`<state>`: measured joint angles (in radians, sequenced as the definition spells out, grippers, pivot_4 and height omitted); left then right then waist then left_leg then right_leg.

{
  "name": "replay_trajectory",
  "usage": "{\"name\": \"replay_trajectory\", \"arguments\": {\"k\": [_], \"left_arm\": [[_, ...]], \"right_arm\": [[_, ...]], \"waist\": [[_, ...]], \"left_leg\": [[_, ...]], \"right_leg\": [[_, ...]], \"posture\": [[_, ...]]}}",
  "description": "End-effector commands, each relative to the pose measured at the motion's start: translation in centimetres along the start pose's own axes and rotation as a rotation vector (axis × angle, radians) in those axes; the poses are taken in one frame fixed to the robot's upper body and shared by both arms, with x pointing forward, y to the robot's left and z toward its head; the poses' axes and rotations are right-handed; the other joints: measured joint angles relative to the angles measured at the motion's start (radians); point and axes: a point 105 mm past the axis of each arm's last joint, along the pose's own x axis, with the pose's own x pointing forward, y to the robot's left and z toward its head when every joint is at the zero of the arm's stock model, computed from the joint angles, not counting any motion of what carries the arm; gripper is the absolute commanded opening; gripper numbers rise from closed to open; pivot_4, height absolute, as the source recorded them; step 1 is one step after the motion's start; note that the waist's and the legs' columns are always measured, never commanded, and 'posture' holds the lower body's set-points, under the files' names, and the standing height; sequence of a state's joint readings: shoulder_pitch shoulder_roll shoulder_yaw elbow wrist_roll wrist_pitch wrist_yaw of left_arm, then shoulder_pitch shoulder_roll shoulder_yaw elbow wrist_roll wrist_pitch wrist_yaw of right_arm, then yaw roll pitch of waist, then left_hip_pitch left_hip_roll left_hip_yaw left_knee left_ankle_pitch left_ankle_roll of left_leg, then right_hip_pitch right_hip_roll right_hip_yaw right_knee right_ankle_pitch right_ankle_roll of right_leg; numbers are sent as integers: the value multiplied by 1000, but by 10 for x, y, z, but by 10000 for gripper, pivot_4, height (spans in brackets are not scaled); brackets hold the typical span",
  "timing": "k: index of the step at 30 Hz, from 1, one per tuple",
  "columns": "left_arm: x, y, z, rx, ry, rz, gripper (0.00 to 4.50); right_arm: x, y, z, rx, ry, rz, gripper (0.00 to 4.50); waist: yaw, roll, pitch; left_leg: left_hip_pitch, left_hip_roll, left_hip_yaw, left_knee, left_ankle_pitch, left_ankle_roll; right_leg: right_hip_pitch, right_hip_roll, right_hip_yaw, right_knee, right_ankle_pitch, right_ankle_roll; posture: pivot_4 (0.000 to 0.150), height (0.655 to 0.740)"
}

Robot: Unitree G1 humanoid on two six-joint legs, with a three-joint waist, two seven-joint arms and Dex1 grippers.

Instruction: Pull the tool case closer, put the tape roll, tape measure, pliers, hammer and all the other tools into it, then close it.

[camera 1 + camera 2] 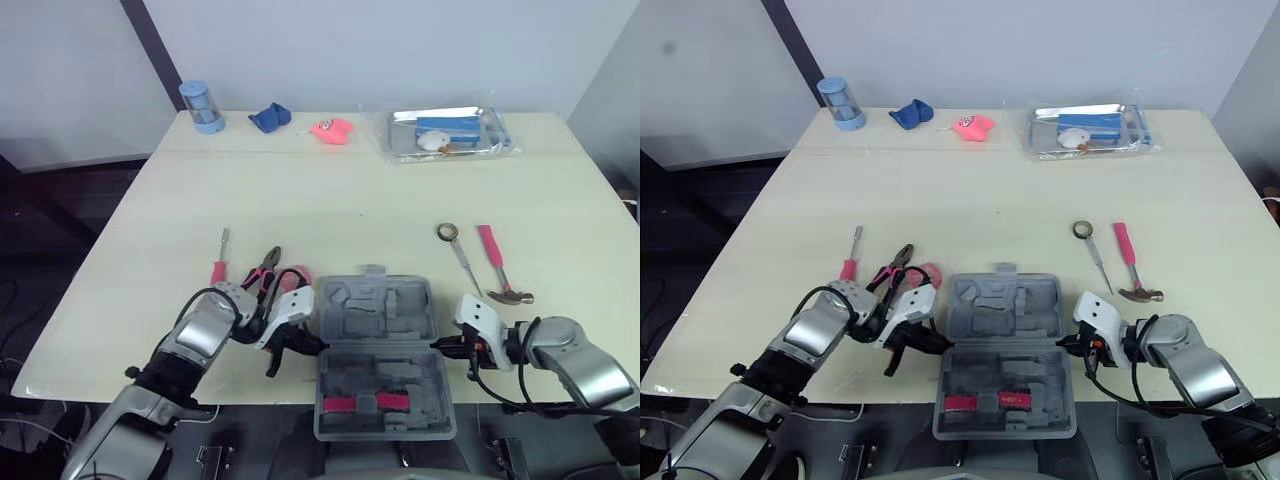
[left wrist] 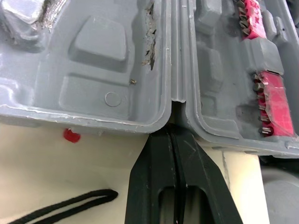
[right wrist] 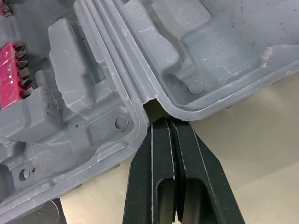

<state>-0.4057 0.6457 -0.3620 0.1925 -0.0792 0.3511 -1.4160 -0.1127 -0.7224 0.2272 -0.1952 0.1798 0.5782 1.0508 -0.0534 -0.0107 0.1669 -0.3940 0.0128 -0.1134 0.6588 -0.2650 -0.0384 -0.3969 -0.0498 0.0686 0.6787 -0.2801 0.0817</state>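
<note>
Closest of all is the tool case. It lies open and flat at the near edge of the table. It is grey plastic with bumpy, moulded shapes inside. Its hinge runs from left to right. One half sits on the table with the handle pointing far. The other half sticks out over the near edge and holds two red strips of bits.

The left gripper is at the left end of the hinge. Its two black fingers are pressed flat together, and the tips touch the little gap between the halves. The right gripper is at the right end of the hinge, clenched the same way, with its tips in the gap there.

Left of the case lie the pliers, with red handles near and the nose pointing far. Just beside them is a round pink thing, partly hidden. Further left is a screwdriver, with its metal tip pointing far.

Right of the case lies the hammer, with its pink handle pointing far and its metal head near. A thin silver tool and the tape roll, a small ring, lie beside it.
</note>
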Motion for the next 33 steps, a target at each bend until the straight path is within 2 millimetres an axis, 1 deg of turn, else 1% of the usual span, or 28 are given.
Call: {"name": "replay_trajectory", "arguments": {"k": [1, 12, 17, 22, 24, 28, 31, 33], "left_arm": [[1, 5, 7, 17, -14, 19, 0], [-5, 5, 1, 8, 0, 21, 0], [-17, 5, -6, -11, 8, 60, 0], [-28, 5, -6, -27, -15, 100, 0], [-35, 2, -5, -26, -51, 111, 0], [-56, -9, 9, -16, -229, 162, 0], [-77, -10, 1, -42, -320, 285, 0], [-87, -16, -5, -87, -367, 330, 0]], "right_arm": [[-3, 2, 6, -26, -18, 11, 160], [-9, -3, 1, -22, -8, -19, 160], [-25, -10, -8, 0, -18, -79, 160], [-41, -12, -17, 23, -35, -125, 160], [-49, -11, -19, 18, -72, -149, 160], [-70, -11, -21, -30, -179, -253, 160], [-86, -10, -26, -46, -261, -346, 160], [-95, -7, -32, -30, -298, -378, 160]], "waist": [[4, 0, 0], [9, 0, 0], [9, 0, 0], [10, 0, 0], [9, 0, 0], [11, 0, 0], [11, 0, 0], [11, 0, 0]], "left_leg": [[0, 0, 0, 0, 0, 0], [0, 0, 0, 0, 0, 0], [0, 0, 0, 0, 0, 0], [0, 0, 0, 0, 0, 0], [0, 0, 0, 0, 0, 0], [0, 1, 0, 0, 0, 0], [0, 1, 1, 0, 0, 0], [1, 1, 1, 0, 0, 0]], "right_leg": [[0, 0, 0, 0, 0, 0], [0, 0, 0, 0, 0, 0], [0, 0, 0, 0, 0, 0], [0, 0, 0, 0, 0, 0], [0, 0, 0, 0, 0, 0], [0, 0, 0, 0, 0, 0], [1, 0, 0, 0, 0, 0], [1, 0, 0, 0, 0, 0]], "posture": [[1500, 7400], [1500, 7400], [1500, 7400], [1500, 7400], [1500, 7400], [1500, 7400], [1500, 7400], [1500, 7400]]}}
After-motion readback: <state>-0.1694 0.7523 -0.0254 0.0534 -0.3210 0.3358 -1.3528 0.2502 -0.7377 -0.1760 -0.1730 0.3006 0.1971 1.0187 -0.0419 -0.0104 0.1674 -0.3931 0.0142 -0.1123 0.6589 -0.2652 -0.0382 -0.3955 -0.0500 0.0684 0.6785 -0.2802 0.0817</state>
